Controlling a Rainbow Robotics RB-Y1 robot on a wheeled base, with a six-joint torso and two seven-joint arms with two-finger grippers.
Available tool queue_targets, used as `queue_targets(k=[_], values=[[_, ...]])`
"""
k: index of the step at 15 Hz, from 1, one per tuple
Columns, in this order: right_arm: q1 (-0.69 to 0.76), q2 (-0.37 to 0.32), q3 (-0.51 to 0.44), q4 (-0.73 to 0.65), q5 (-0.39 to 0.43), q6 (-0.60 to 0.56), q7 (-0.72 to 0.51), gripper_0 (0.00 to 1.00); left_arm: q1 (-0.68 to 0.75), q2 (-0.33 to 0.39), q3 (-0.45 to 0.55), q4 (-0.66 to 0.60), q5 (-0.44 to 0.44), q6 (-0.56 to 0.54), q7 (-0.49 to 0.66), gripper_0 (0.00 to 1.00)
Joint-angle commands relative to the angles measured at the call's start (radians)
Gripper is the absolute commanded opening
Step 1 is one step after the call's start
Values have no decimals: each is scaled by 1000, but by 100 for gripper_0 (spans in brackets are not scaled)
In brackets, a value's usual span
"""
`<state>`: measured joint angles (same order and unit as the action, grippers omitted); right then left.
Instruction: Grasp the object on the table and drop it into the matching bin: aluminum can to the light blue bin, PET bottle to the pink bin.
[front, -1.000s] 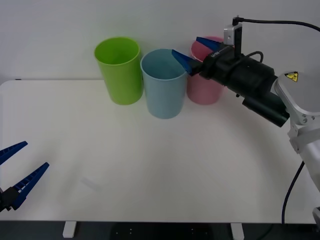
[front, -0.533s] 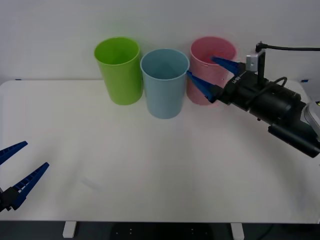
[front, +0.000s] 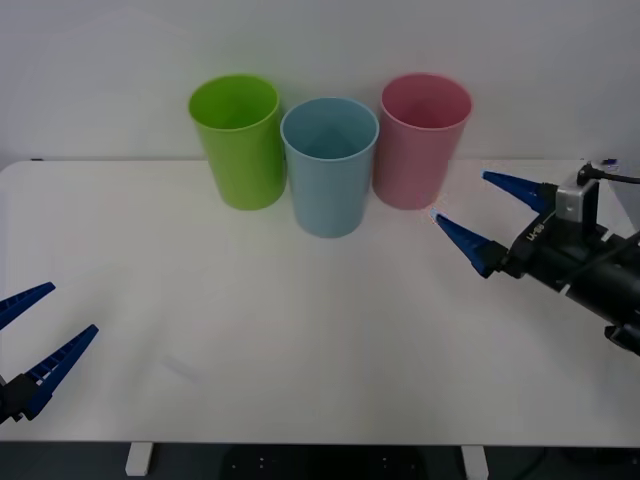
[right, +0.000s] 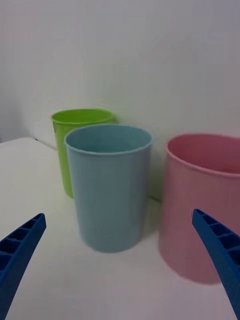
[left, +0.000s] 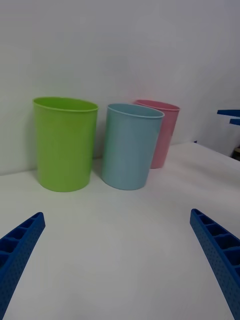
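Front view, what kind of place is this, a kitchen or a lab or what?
Probably a robot test bench: a bare white table against a plain wall, with three bins, green, light blue and pink, lined up for sorting.

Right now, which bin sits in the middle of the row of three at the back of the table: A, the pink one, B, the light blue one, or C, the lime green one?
B: the light blue bin stands between the lime green bin and the pink bin.
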<state>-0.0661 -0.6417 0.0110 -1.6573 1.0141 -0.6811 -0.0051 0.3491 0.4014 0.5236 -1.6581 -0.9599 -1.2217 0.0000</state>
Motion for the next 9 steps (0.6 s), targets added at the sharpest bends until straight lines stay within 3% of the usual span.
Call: queue_targets(k=[1,3,9], values=[[72,2,-82,-2,1,-91,2,100,0,0,0,0,0,0,0,100],[134,4,-141,-7,0,-144,-1,100,0,0,0,0,0,0,0,100],[333,13,-269,-79,-3,-150,-7,100,0,0,0,0,0,0,0,100]])
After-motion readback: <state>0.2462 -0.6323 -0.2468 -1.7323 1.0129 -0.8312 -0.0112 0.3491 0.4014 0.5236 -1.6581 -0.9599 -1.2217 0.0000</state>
